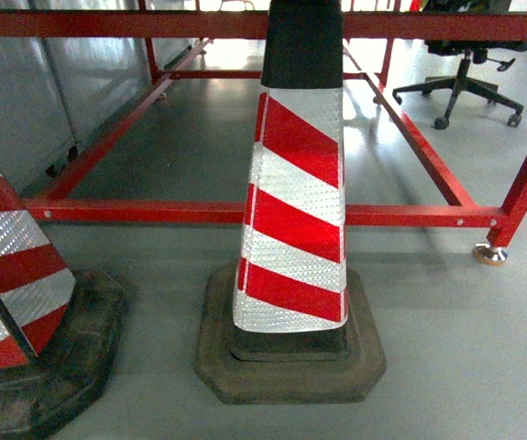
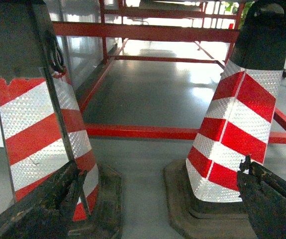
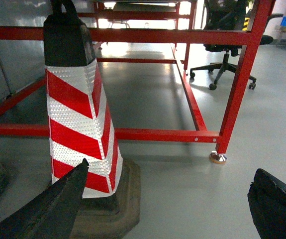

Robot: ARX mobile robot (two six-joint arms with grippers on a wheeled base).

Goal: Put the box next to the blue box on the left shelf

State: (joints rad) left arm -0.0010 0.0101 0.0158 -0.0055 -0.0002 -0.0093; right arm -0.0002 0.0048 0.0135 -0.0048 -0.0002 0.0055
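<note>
While the red tubular frame (image 1: pixel 245 213) spans the grey floor (image 1: pixel 455 367), a blue box on a grey shelf shows in the right wrist view.
Two red-and-white traffic cones stand before it, one central (image 1: pixel 295 211), one at left (image 1: pixel 11 275); an office chair (image 1: pixel 465 78) sits beyond. Left fingers (image 2: pixel 48 209) and right fingers (image 3: pixel 53 209) spread apart, grasping nothing.

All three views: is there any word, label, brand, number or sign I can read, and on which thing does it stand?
None can be read in any view.
Cones: only red and white stripes, no writing.
Red frame: bare paint, no label.
Office chair: no text visible.
Left tool and right tool: no markings visible.
</note>
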